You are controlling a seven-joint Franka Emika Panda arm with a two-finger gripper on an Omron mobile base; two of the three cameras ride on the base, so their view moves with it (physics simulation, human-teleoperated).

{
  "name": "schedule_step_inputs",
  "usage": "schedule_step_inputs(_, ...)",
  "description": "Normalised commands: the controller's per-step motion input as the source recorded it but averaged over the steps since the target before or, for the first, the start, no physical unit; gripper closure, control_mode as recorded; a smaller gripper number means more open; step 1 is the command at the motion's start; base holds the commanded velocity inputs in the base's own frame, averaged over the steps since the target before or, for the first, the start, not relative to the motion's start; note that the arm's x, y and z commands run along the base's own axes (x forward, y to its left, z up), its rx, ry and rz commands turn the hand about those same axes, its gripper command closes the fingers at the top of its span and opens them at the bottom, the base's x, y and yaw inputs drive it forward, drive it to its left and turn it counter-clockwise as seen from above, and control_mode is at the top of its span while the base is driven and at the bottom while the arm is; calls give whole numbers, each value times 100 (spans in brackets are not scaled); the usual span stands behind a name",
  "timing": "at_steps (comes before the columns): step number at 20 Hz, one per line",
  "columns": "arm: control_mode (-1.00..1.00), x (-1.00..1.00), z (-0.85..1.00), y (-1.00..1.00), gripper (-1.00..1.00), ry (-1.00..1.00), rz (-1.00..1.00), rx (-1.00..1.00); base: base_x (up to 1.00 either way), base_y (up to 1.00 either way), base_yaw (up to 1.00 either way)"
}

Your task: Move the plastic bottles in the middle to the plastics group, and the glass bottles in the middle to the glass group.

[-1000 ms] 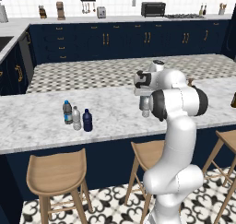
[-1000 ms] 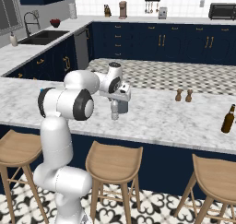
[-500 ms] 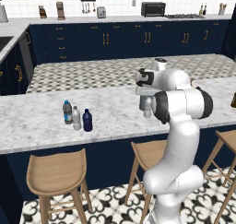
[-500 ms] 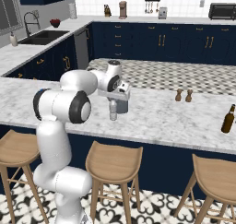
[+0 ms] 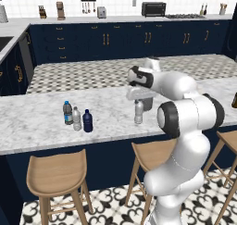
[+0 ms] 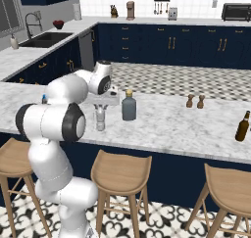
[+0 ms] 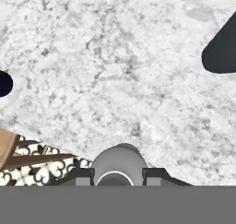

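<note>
Gripper (image 5: 139,100) is clamping the cap end of the clear plastic bottle (image 5: 139,112), standing mid-worktop (image 5: 37,122) beside the glass bottle (image 6: 129,106). Probably light, thin-walled, slippery; gripping high at the stiff neck looks safest.

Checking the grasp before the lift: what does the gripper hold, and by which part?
The gripper is shut on the clear greyish bottle, by its top, near the cap.
</note>
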Motion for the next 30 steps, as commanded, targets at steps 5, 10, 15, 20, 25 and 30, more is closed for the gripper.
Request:
schedule_step_inputs(5,-100,0,0,95,100,27,68,10,0,0,0)
schedule_step_inputs(10,-100,16,5,65,100,9,56,13,0,0,0)
schedule_step_inputs(15,-100,46,-3,32,100,-5,37,9,0,0,0)
schedule_step_inputs(20,-100,71,-7,54,100,-5,17,2,0,0,0)
schedule_step_inputs(25,-100,63,-16,61,100,-4,2,0,0,0,0)
schedule_step_inputs(30,-100,21,-36,42,100,0,6,0,0,0,0)
